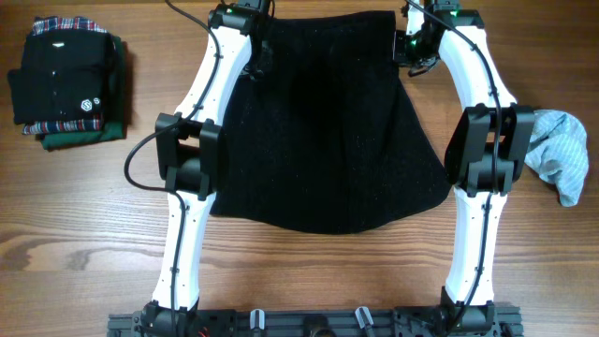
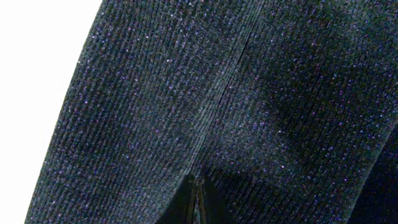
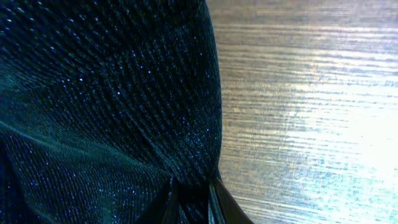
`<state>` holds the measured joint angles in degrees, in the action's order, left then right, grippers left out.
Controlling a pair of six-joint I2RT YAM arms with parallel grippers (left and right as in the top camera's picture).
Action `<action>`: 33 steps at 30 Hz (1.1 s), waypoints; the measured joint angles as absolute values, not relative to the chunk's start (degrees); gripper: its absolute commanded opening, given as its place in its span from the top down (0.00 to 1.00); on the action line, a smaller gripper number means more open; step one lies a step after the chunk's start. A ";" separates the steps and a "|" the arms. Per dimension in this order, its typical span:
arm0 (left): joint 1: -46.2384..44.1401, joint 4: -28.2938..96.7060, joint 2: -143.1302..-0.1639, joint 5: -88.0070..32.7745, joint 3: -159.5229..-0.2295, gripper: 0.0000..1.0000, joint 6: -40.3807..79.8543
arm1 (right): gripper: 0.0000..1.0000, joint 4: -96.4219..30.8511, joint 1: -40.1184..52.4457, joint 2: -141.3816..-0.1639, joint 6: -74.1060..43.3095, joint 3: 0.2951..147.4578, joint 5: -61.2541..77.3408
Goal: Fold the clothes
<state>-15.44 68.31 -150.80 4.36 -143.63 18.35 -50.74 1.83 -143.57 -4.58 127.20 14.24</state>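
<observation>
Wooden table (image 1: 75,206): black knit garment (image 1: 328,140) centre, far corners clamped by left gripper (image 2: 196,199), right gripper (image 3: 194,196); folded stack (image 1: 70,80) far-left corner; blue cloth (image 1: 562,154) right edge.

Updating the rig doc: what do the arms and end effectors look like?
Both match. The left arm and right arm have white rounded links, boxy black elbow housings and black bases on a black rail. Thin black cables loop alongside, and small green lights glow near the wrists. The left end effector and right end effector show narrow black fingers. No markings are readable.
</observation>
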 measured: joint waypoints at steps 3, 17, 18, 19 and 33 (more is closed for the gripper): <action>-15.44 68.38 -150.80 4.36 -143.63 0.96 18.35 | 0.66 -50.35 1.83 -143.57 -4.80 127.20 14.22; -15.44 68.51 -150.80 4.36 -143.63 0.96 18.35 | 0.96 -48.93 2.59 -143.59 -5.98 127.20 14.20; -15.44 68.51 -150.80 4.36 -143.63 0.96 18.35 | 0.96 -48.38 2.59 -143.57 -5.98 127.20 14.20; -15.44 68.51 -150.80 4.36 -143.63 0.96 18.35 | 0.96 -47.88 2.59 -143.59 -5.98 127.20 14.22; -15.44 69.10 -150.80 4.36 -143.63 0.96 18.35 | 0.55 -43.48 3.03 -144.27 -4.67 137.23 11.27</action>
